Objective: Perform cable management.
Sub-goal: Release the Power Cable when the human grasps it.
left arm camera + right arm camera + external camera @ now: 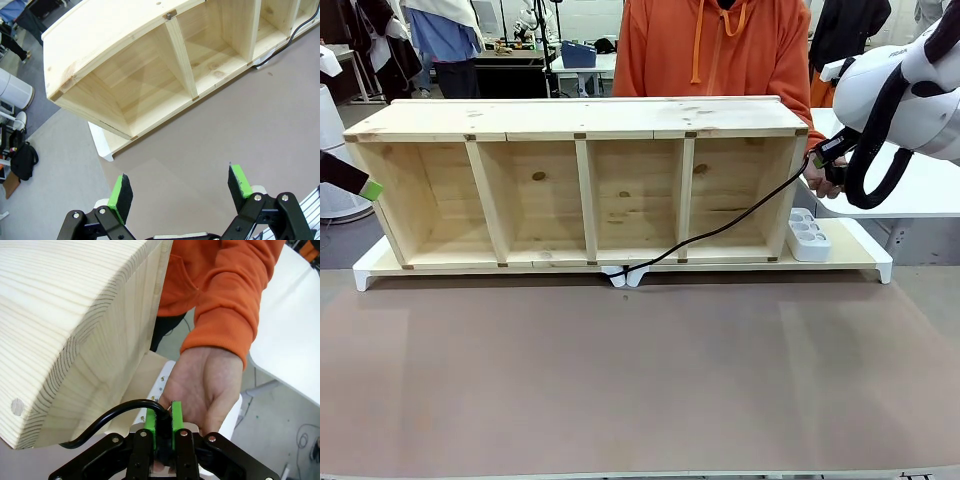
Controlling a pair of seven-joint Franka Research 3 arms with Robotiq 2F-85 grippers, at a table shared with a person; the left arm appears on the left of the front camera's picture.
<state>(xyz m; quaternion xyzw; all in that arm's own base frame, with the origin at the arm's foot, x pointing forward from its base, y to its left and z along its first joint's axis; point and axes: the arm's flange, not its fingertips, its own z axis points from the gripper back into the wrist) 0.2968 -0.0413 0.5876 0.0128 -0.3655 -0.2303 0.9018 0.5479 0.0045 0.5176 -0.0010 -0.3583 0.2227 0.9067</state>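
The thin black cable (720,228) runs from a white clip at the shelf's front middle up to the right, past the wooden shelf's (580,120) right end. My right gripper (822,160) is shut on the cable's end (159,412) between its green pads (176,415), beside the shelf's end wall. A person's open hand (200,385) lies palm-up just behind the pinched end. My left gripper (180,187) stands open over the brown table, off the shelf's left end (75,85); its green tip (370,189) shows at the far left edge.
The shelf rests on a white board (855,250) with a white multi-socket power strip (808,232) at its right end. A person in an orange hoodie (720,50) stands behind the shelf. The brown tabletop (640,380) spreads out in front.
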